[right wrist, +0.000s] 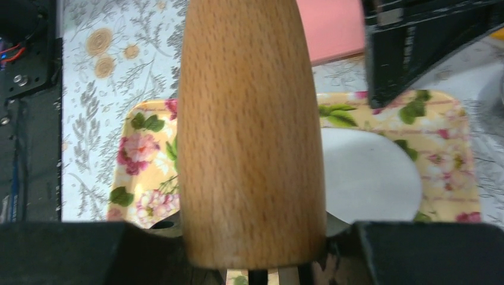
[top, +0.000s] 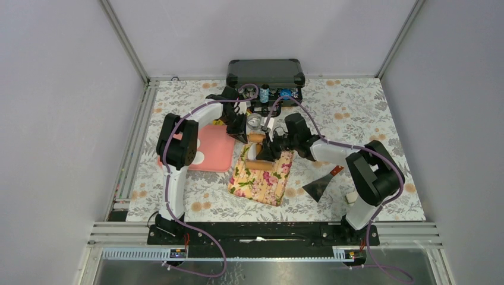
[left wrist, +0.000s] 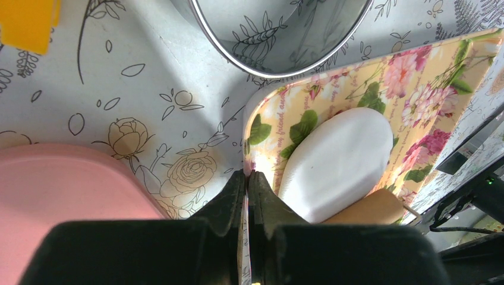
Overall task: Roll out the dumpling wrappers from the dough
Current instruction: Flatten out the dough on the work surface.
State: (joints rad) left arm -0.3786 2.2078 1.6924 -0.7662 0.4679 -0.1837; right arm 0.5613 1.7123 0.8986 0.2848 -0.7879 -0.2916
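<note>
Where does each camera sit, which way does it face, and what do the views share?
Top external: above and behind the bases, looking down on the flower-print table; both arms show.
Left wrist: looks down past the left gripper, shut on the yellow floral board's edge, at the white dough piece.
Right wrist: looks along the wooden rolling pin clamped in the right gripper.
Shared: both wrist views show board and dough.

Floral table (top: 368,119) bears pink tray (top: 214,148), floral board (top: 261,178), scraper (top: 318,187), case (top: 265,72).

Matt, fine-grained wood for the rolling pin (right wrist: 252,130); polished metal for the tin (left wrist: 279,35); smooth matt dough (left wrist: 339,160); glossy floral board (left wrist: 416,77), possibly plastic.
</note>
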